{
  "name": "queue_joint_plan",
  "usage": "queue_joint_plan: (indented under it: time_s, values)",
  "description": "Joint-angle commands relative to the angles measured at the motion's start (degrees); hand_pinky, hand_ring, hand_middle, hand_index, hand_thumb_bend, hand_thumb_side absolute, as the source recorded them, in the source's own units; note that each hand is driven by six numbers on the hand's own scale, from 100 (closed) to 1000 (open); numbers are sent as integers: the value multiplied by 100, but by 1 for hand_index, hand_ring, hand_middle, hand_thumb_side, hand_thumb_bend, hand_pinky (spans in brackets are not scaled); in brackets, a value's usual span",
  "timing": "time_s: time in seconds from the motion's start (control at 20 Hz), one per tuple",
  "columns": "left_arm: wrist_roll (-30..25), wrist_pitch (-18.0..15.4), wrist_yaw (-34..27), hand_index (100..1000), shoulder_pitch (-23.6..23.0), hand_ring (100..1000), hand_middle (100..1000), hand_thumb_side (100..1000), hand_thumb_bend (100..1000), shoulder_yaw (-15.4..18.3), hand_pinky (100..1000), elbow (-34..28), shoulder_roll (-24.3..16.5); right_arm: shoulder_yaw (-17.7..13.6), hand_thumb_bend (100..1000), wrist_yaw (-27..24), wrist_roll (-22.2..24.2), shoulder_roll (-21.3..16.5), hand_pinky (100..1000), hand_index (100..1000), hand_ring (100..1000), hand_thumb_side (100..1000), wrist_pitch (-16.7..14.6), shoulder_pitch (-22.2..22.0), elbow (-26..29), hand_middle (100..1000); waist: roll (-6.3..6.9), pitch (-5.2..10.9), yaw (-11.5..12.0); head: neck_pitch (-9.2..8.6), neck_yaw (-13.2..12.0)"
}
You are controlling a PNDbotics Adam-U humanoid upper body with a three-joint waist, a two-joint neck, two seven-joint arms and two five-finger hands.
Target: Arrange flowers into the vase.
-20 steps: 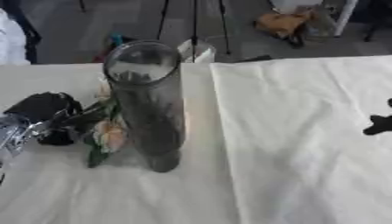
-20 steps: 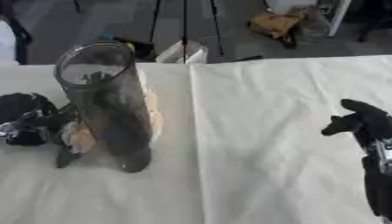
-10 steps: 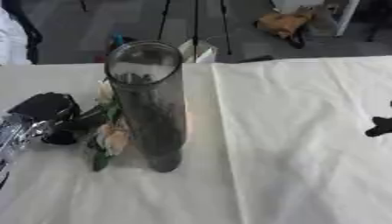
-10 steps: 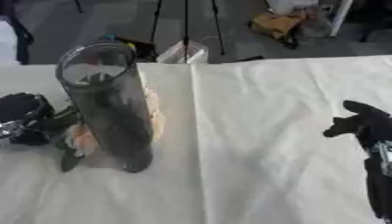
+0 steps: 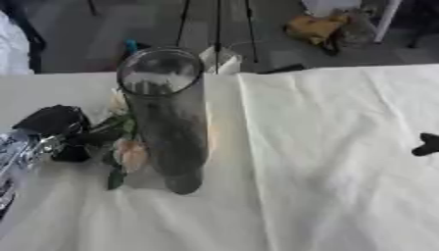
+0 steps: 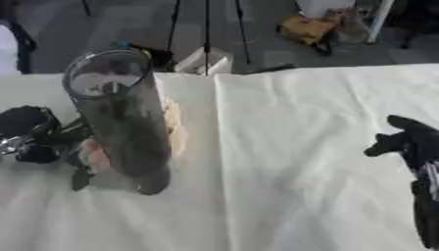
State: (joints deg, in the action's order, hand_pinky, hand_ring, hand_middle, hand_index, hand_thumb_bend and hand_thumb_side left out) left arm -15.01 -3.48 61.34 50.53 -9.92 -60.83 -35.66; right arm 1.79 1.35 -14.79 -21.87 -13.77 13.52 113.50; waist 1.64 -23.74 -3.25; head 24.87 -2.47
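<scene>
Vase (image 5: 167, 117) is the landmark: tall clear cylinder, dark-tinted glass, standing upright on the desk (image 5: 343, 162), which is covered in white cloth. Its open rim faces up. Whether anything is inside I can't tell; the glass is too dark.

Flowers (image 5: 129, 149) lie on the desk just left of the vase, touching or nearly touching its lower wall. Visible: a pale peach bloom at the vase's lower left, a paler bloom higher up beside the vase, green leaves and a stem running left toward the hand. One dark leaf hangs lowest, near the vase base. A peach patch also shows through or behind the vase's right side; can't tell which.

Left hand (image 5: 56, 135) sits left of the vase, black with a silver wrist, low on the desk. Fingers are curled round the stem end of the flowers, so grasping the bunch, though blur hides the exact contact. The bunch is flat or slightly tilted, not lifted up to the vase rim.

Right hand (image 6: 410, 142) is well to the right of the vase, near the right edge of the right eye view, above bare cloth. Fingers look relaxed and spread, holding nothing. Left eye view shows only a black fingertip of it at the right edge.

Beyond the vase, off the desk: tripod legs (image 5: 217, 24), a small white box (image 6: 203, 60) and a yellow object (image 5: 315, 27) on the floor.
</scene>
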Motion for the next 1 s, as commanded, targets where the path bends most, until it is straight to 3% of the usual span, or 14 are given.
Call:
queue_joint_plan:
  time_s: [0.05,0.2,0.35,0.45,0.65,1.0]
  values:
    - [107,55,-27,177,105,100,100,432,100,102,100,9,-51,-47,100,23,-15,-37,794,795,539,980,4,5,109,499,63,6,-28,-80,-19]
    - [227,73,-42,131,103,100,100,438,159,106,100,26,-58,-45,100,27,-10,-31,795,795,539,980,8,-4,109,498,57,5,-33,-72,-15]
    - [185,-40,-49,100,97,100,100,465,288,81,100,21,-113,-47,100,27,-10,-26,795,795,540,979,18,-18,109,498,58,19,-19,-32,-10]
    - [107,-166,-26,100,89,100,100,484,312,70,100,-21,-172,-48,100,25,-11,-25,796,795,540,979,27,-31,109,498,61,39,8,4,3]
    - [19,-340,-11,100,74,100,100,501,317,94,100,-120,-281,-49,100,16,-8,-25,796,795,540,978,42,-50,109,497,65,80,48,55,21]
    - [35,-358,40,100,72,100,100,517,273,166,100,-241,-439,-64,100,0,-16,-31,796,795,540,979,47,-70,109,498,68,133,79,99,33]
